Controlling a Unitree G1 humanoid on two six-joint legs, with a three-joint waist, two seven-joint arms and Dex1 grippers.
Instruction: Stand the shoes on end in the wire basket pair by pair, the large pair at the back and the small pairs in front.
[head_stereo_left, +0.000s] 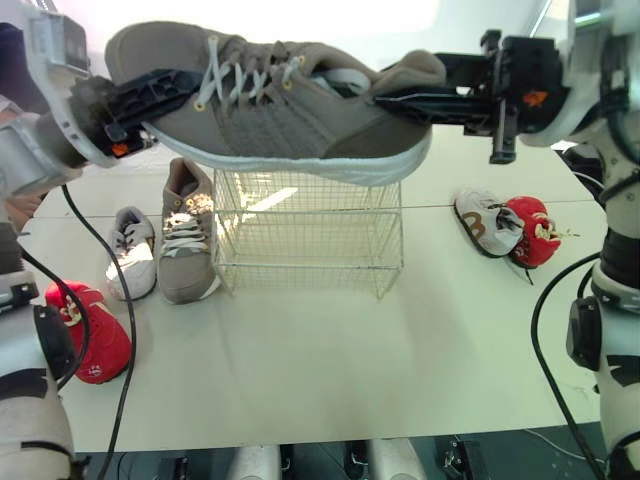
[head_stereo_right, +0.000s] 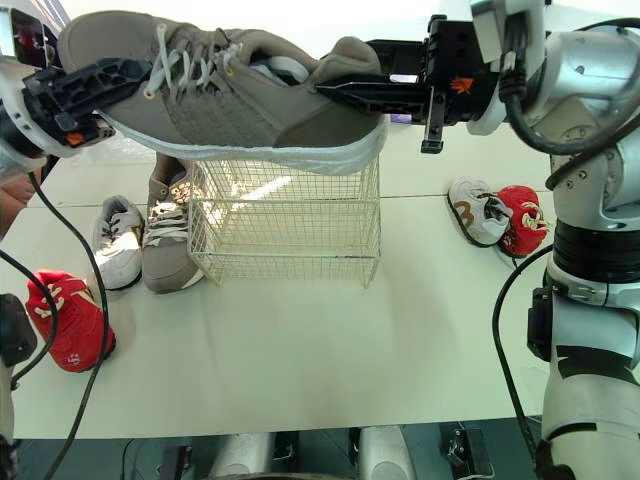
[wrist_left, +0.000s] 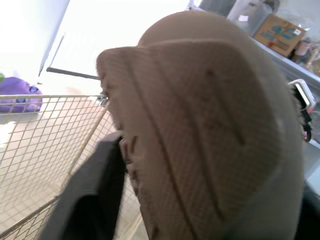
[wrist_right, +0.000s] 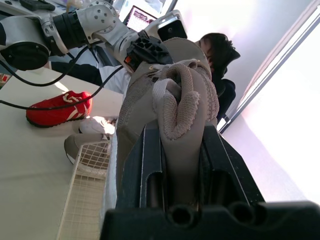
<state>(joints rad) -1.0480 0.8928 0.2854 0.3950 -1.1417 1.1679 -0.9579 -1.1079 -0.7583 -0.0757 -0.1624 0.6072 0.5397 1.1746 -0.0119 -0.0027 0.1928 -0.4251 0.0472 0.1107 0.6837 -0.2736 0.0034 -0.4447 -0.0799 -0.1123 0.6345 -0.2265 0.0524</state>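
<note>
A large taupe shoe (head_stereo_left: 280, 105) with white laces hangs level above the wire basket (head_stereo_left: 310, 235), sole down. My left gripper (head_stereo_left: 178, 92) is closing on its toe end and my right gripper (head_stereo_left: 395, 98) is shut on its padded heel. In the right wrist view the two black fingers (wrist_right: 147, 155) clamp the heel collar from both sides. The left wrist view looks at the ridged sole (wrist_left: 200, 140) with one finger (wrist_left: 100, 190) against it. The basket holds no shoes. The matching taupe shoe (head_stereo_left: 186, 235) lies flat just left of the basket.
A small white shoe (head_stereo_left: 132, 252) and a red shoe (head_stereo_left: 92, 332) lie on the white table (head_stereo_left: 330, 370) at the left. To the basket's right lie a white-and-brown shoe (head_stereo_left: 482, 222) and a red one (head_stereo_left: 532, 230). A person (wrist_right: 222, 65) sits beyond the table.
</note>
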